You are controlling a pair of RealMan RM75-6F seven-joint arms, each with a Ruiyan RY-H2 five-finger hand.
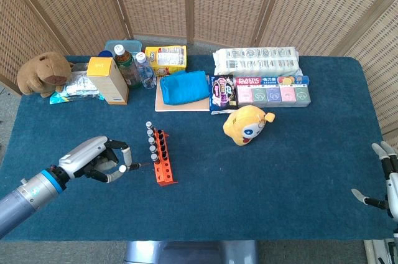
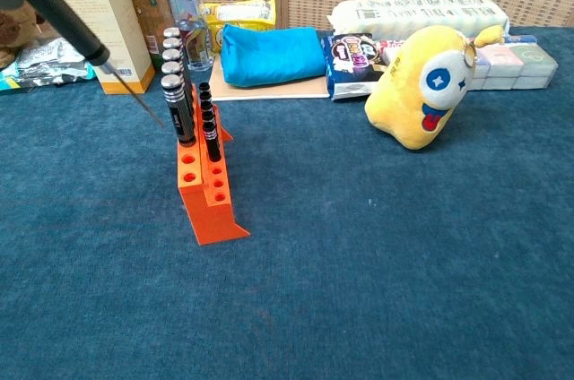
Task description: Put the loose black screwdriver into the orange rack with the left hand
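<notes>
Perhaps "PLASTIC" on blue packet (image 1: 249, 81)

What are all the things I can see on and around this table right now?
Screwdriver: one, black, in the air, tilted, tip near the rack.
Rack: one, orange, middle of the table, holding several tools with silver caps.
Yellow plush toy: one, right of the rack.
Brown plush toy: one, far left corner.
Carton: one, yellow and white, beside the brown toy.
Bottles: two, behind the carton.
Blue pouch: one, on a flat tan board.
White pack: one, at the back.
Box of pastel packets: one, in front of the white pack.
Table: one, blue cloth.
Left hand: holds the screwdriver.
Right hand: at the right edge, fingers apart, holding nothing.
</notes>
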